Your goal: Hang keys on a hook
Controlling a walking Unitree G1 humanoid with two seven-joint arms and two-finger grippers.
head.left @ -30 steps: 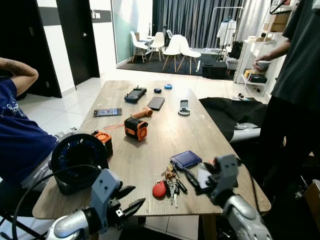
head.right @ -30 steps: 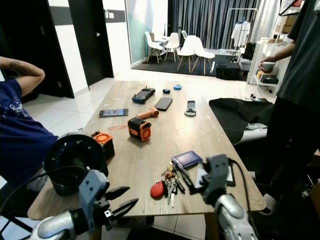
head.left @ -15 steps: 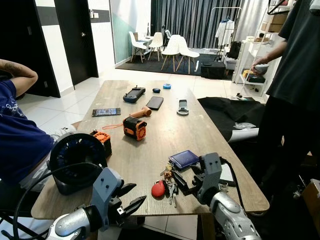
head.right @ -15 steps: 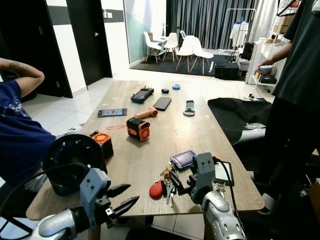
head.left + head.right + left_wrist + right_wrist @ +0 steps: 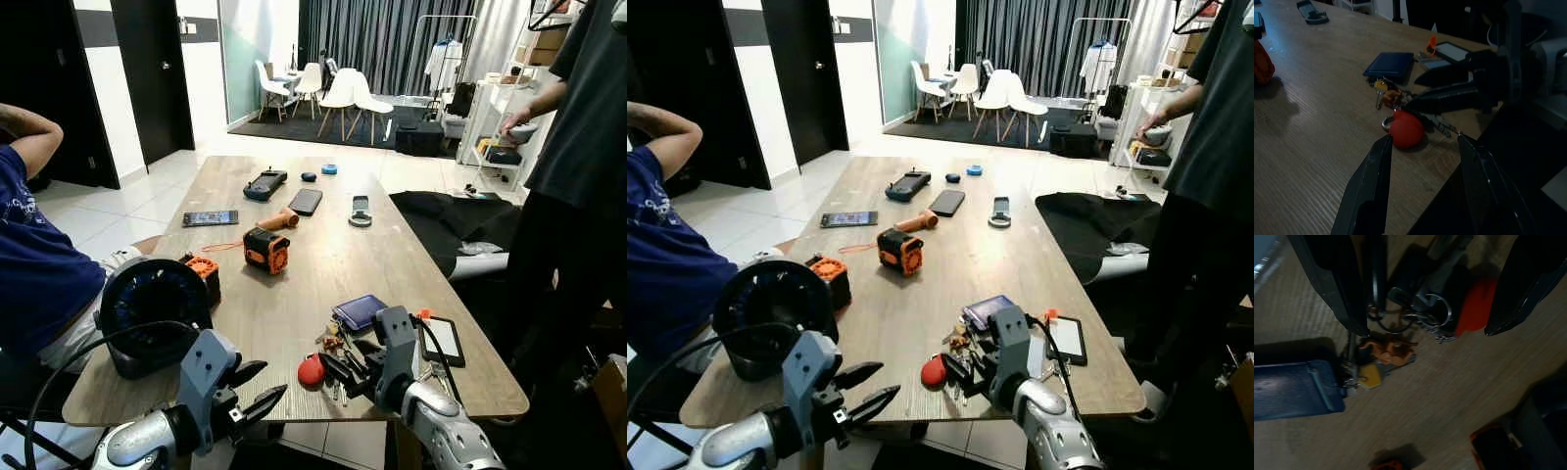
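A person in a blue shirt point(image 5: 34, 264) sits by the left edge of the wooden table point(image 5: 304, 259). Near the front left corner stands a round black fan point(image 5: 152, 315), with a small orange box point(image 5: 203, 277) beside it. The left gripper point(image 5: 257, 390) hangs just off the front edge, its two fingers spread apart and holding nothing.

The keys point(image 5: 338, 357) lie near the front edge, a bit right of the middle. The bunch has a red round tag point(image 5: 312, 371), some metal rings and a little orange charm. The right gripper point(image 5: 343, 370) is down over the bunch with its fingers wide open, one on each side, not closed on it yet.

The keys look light, hard and loose, so they will likely jingle, swing and slip. The best place to grab seems to be the rings or the red tag.

Next to them lie a dark blue wallet point(image 5: 362, 311) and a small tablet point(image 5: 441, 341). A person in dark clothes point(image 5: 573, 176) stands by the right edge.

No writing can be read on anything
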